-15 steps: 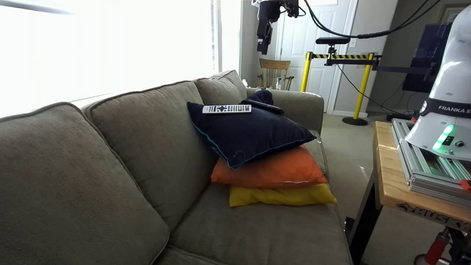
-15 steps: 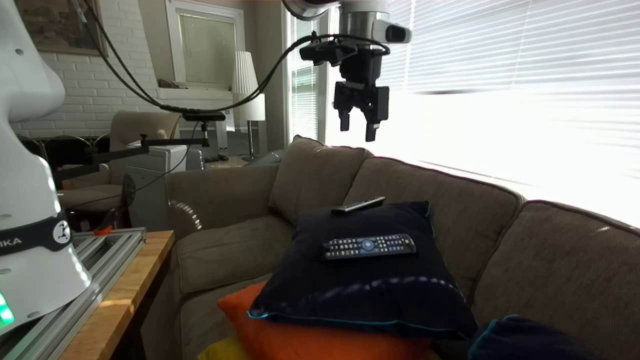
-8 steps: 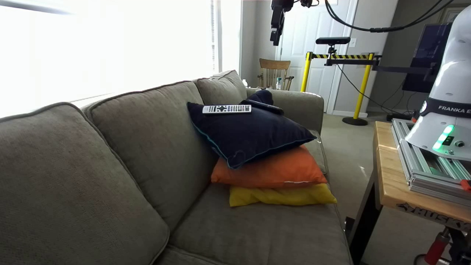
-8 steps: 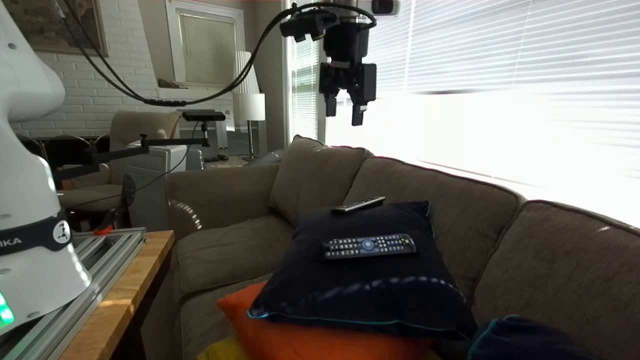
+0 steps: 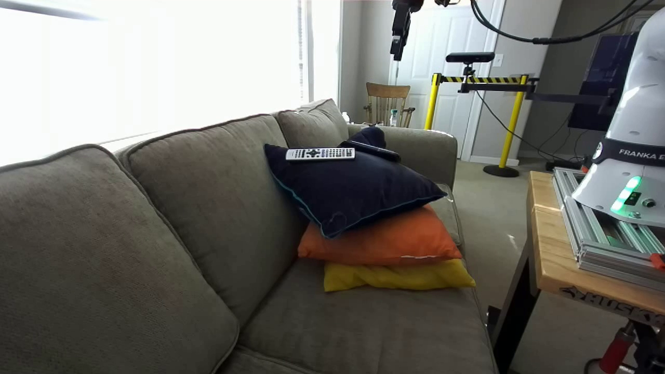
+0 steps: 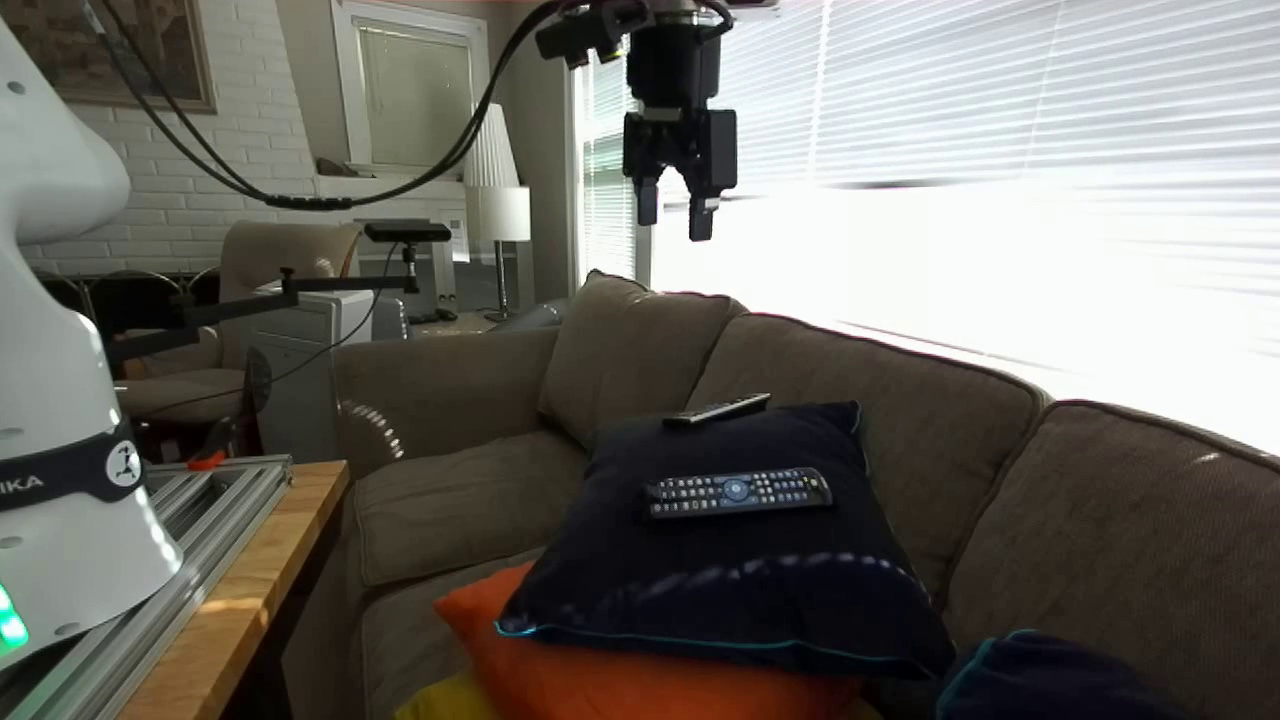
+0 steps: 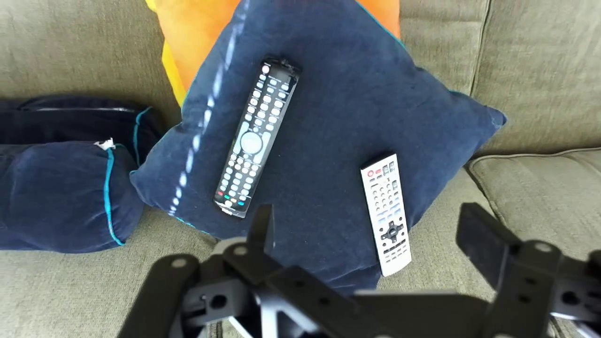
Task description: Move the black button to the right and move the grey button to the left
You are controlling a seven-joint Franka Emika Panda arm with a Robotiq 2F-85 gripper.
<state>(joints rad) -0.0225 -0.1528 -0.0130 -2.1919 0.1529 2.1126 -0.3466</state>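
far l in the wrist view, a dark navy bundle (image 7: 65,197) sits on the sofa (image 7: 540,94); then an orange pillow (image 7: 197,37) pokes out up top. next r, the black remote (image 7: 255,140), prob the "button" the task means, flat on the navy pillow (image 7: 324,122), long sides slanted, upper end leaning r. should be light, stiff plastic, smooth so a bit slippery, not v fragile. best hold: pinch across the narrow width, approx mid-length. that soft pillow will prob give, so press too hard + the remote sinks or tips. then the end effector (image 6: 674,214): hangs well above it all in an exterior view, its jaws spread wide, nothing held. farther r, the grey remote (image 7: 386,216), prob the grey one meant, also on the navy pillow, slanted the other way, lower end at the pillow's edge, maybe past it. looks slim, so prob light + stiff too; same mid-length pinch, clear of the edge end b/c it could slide off. a small turn may help line up w/ either slant. can't tell if the move is done, as sides flip btwn views: black is l of grey in the wrist view, but in an exterior view the black remote (image 5: 372,151) lies r of it.
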